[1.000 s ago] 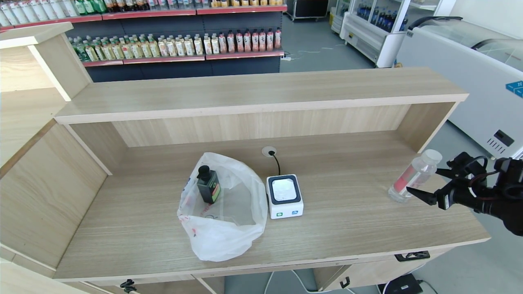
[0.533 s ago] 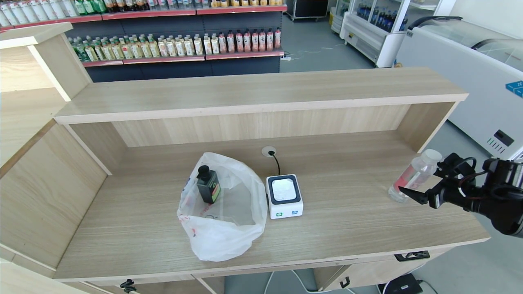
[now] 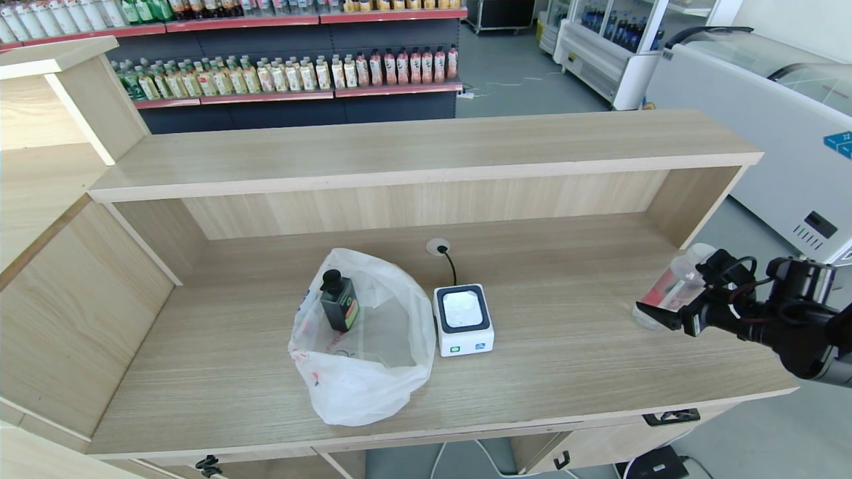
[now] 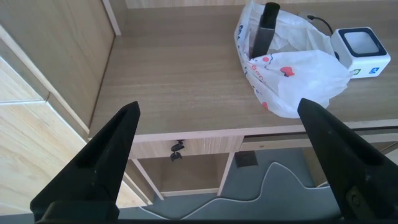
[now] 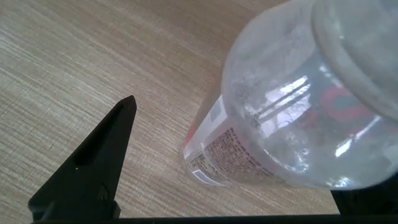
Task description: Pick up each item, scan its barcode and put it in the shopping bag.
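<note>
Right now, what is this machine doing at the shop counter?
It is working a checkout. Its right gripper is open around a clear water bottle that stands at the right end of the counter, and it has not yet gripped it. A dark bottle already sits in the white shopping bag, beside the barcode scanner in the middle.

The right claw (image 3: 673, 287) sits low and roughly level, its black arm (image 3: 792, 326) stretching back behind it and its fingers spread wide apart. The left claw (image 4: 219, 106) tilts downward, its two dark fingers (image 4: 99, 168) likewise splayed wide.
</note>
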{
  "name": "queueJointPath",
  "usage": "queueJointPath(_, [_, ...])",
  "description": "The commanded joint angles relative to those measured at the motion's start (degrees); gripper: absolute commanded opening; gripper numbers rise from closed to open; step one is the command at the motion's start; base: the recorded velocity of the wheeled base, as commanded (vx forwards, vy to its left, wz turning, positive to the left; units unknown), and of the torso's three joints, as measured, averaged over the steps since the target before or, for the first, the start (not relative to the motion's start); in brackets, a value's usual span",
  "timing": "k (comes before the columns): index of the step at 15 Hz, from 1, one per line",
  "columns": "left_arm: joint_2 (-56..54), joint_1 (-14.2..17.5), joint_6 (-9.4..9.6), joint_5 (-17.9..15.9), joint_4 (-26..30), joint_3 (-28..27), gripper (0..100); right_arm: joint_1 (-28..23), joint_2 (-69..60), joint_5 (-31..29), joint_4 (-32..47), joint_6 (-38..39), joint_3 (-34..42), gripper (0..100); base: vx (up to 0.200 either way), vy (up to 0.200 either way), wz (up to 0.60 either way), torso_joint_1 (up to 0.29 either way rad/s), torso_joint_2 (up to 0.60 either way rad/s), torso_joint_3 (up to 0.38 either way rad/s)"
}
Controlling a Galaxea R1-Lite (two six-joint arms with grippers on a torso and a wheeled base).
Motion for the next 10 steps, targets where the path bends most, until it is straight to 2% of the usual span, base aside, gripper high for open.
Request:
queueJointPath(1, [-0.02,0.02,-0.02,0.03,0.0,0.0,100,0.44,0.82,0.05,-0.22,0.06,-1.0,100,0.0,0.0,0.0,0.0,0.0,0.0])
queueJointPath(8, [-0.02,0.02,-0.02,0.03,0.0,0.0,100,2.11,3.28,-0.04,-2.07,0.41,-2.76,100,0.0,0.0,0.0,0.0,0.0,0.0])
queueJointPath(9, [-0.02,0.02,-0.02,0.03,0.0,0.0,100,2.11,3.46,-0.04,-2.33,0.5,-2.94,0,0.0,0.0,0.0,0.0,0.0,0.0])
queueJointPath(10, [-0.02,0.02,-0.02,0.03,0.0,0.0,100,2.2,3.54,-0.04,-2.33,0.94,-3.11,0,0.0,0.0,0.0,0.0,0.0,0.0])
